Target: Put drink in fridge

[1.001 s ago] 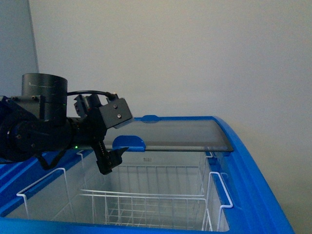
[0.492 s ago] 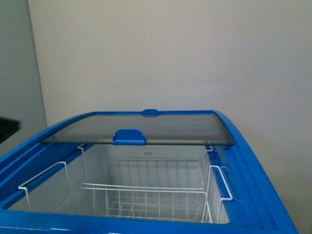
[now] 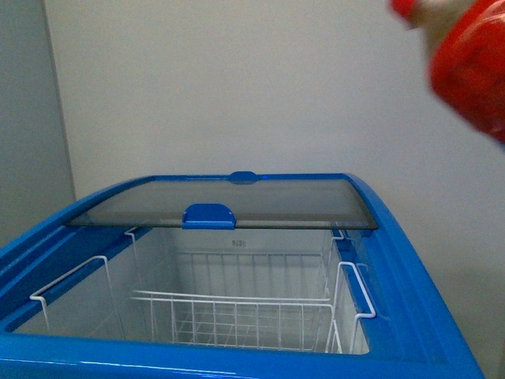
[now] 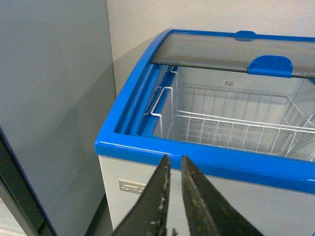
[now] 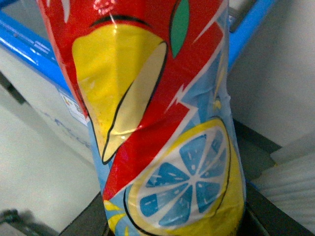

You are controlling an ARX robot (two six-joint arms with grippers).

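Front: the fridge (image 3: 410, 260) stands open, its glass lid (image 3: 260, 201) slid back above white baskets (image 3: 237, 316). The drink (image 3: 469, 71), blurred, hangs high above the right rim.

Left wrist: the left gripper (image 4: 175, 160), fingers almost together and empty, hovers before the fridge's (image 4: 221, 164) front rim.

Right wrist: the right gripper (image 5: 172, 226) clamps the drink (image 5: 157, 123) from both sides.

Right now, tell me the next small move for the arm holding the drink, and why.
Probably bring the drink leftward and lower, over the fridge. It sits high at the right, not yet over the opening; the glass lid is slid back and the wire basket lies uncovered.
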